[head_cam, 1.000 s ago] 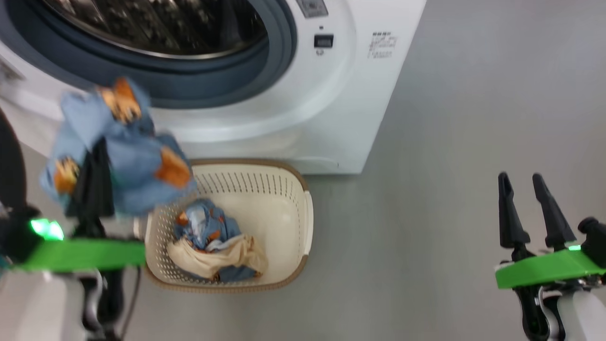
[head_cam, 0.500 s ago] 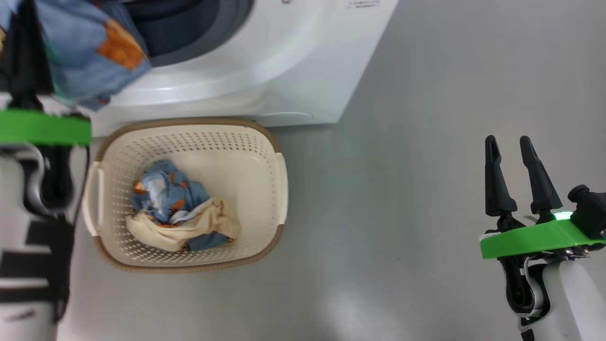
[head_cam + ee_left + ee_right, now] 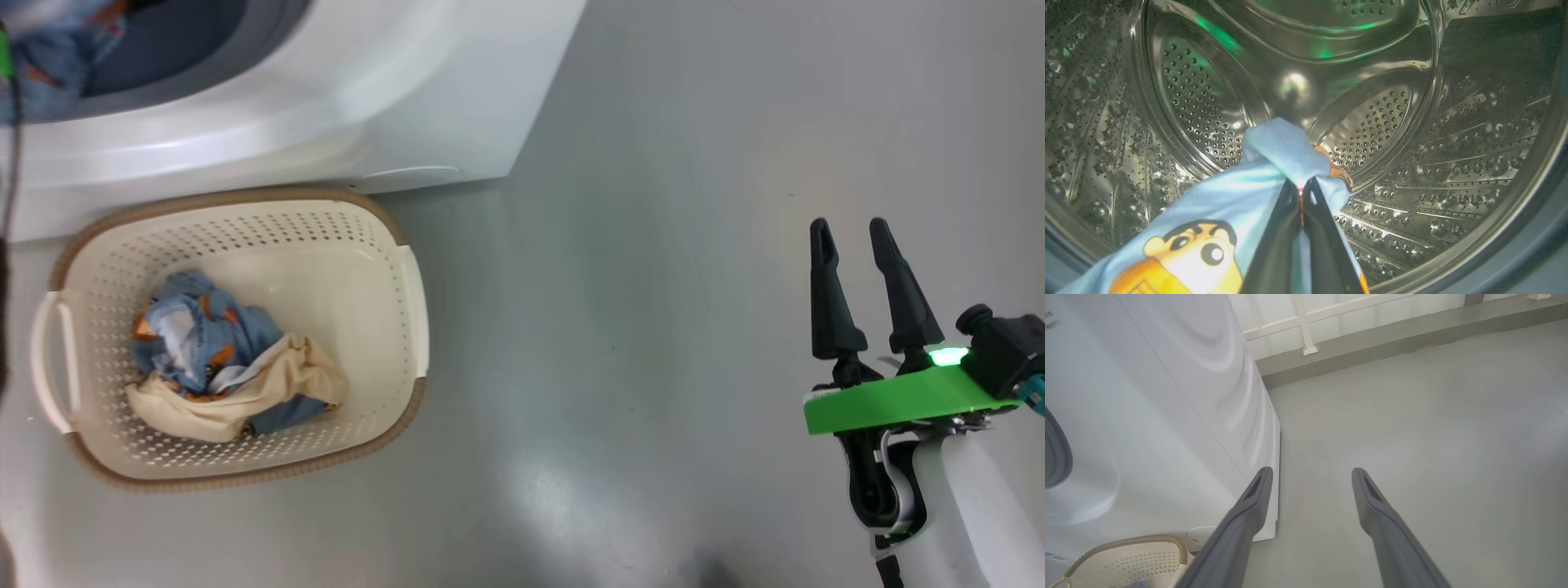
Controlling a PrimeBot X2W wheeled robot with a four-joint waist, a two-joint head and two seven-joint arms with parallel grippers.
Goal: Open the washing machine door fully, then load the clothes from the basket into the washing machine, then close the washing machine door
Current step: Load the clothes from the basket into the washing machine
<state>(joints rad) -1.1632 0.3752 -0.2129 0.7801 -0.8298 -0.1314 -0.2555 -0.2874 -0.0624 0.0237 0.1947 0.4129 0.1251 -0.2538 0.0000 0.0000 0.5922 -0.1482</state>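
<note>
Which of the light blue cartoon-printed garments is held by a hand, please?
The garment pinched in the left hand at the steel perforated drum; the other blue garment lies loose in the cream plastic basket.

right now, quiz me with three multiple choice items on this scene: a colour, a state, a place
1. The basket rim is: A green, B brown, C black.
2. The right gripper is: A open, empty, B shut on cloth, C shut on a handle.
3. The blue garment in the left gripper is: A in the basket, B on the right gripper, C inside the steel drum.
Answers: B, brown woven rim in the head view; A, fingers apart, nothing between; C, perforated steel surrounds it.
</note>
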